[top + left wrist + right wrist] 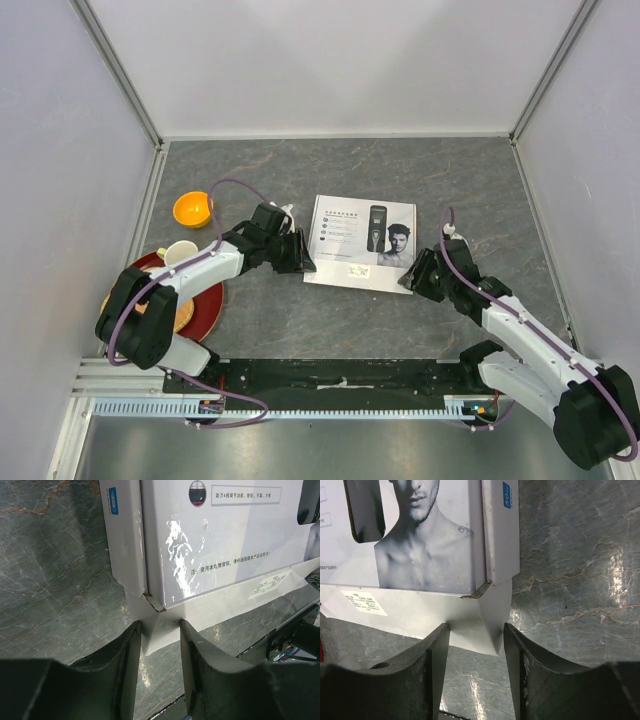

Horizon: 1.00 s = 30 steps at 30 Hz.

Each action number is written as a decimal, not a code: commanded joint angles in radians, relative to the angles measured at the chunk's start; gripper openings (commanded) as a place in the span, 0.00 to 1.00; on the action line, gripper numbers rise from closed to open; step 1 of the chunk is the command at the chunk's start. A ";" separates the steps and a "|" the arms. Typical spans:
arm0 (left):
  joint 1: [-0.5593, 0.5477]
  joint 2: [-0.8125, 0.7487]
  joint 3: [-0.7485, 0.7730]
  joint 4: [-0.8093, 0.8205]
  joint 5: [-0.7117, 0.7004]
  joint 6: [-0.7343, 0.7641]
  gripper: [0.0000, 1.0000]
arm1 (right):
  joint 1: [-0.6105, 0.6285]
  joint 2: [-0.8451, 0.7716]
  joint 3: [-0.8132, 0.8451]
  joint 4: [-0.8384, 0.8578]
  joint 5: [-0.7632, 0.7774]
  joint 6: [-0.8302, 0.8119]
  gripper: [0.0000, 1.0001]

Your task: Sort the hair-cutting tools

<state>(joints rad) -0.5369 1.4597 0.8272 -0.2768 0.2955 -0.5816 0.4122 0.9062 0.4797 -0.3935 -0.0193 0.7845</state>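
None of the hair-cutting tools show; only a printed clipper appears on the lid of the closed white box [340, 250], which lies flat mid-table. My left gripper [300, 262] is at the box's near left corner. In the left wrist view its jaws [160, 625] press on both sides of the folded corner flap [161, 611]. My right gripper [412, 278] is at the near right corner. There the jaws [476, 628] straddle the other corner flap [470, 615]: the left finger touches it and a gap remains at the right finger [512, 645].
An orange bowl [192, 209] sits at the left, with a white cup [181, 252] and a red plate [205, 310] nearer the left arm. A black rail [330, 375] runs along the near edge. Pale walls enclose the grey marbled table [470, 190].
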 commanded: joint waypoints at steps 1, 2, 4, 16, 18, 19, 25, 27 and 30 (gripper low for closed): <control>-0.008 0.005 -0.013 0.042 -0.012 0.020 0.41 | -0.003 0.011 -0.015 0.073 0.004 -0.014 0.53; -0.008 0.007 -0.014 0.045 -0.012 0.020 0.41 | -0.003 0.014 -0.016 0.076 0.013 -0.017 0.53; -0.009 0.014 -0.014 0.047 -0.015 0.020 0.40 | -0.003 0.019 -0.024 0.076 0.037 -0.021 0.51; -0.023 0.045 -0.011 0.062 -0.064 0.023 0.36 | -0.003 0.071 -0.030 0.076 0.173 -0.034 0.43; -0.034 0.042 0.000 0.039 -0.078 0.023 0.36 | -0.001 0.077 -0.001 0.067 0.167 -0.044 0.42; -0.037 0.039 0.010 0.028 -0.088 0.023 0.36 | 0.000 0.076 0.035 0.052 0.167 -0.053 0.42; -0.040 -0.027 0.125 -0.123 -0.200 0.055 0.38 | 0.014 0.010 0.186 -0.073 0.251 -0.077 0.49; -0.040 -0.033 0.171 -0.157 -0.225 0.081 0.42 | 0.019 -0.001 0.203 -0.074 0.249 -0.083 0.50; -0.040 -0.004 0.263 -0.153 -0.234 0.097 0.49 | 0.023 0.000 0.208 -0.039 0.193 -0.096 0.50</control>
<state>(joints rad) -0.5735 1.4788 0.9627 -0.4152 0.1268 -0.5514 0.4255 0.9165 0.6495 -0.4332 0.1822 0.7219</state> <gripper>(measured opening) 0.444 0.500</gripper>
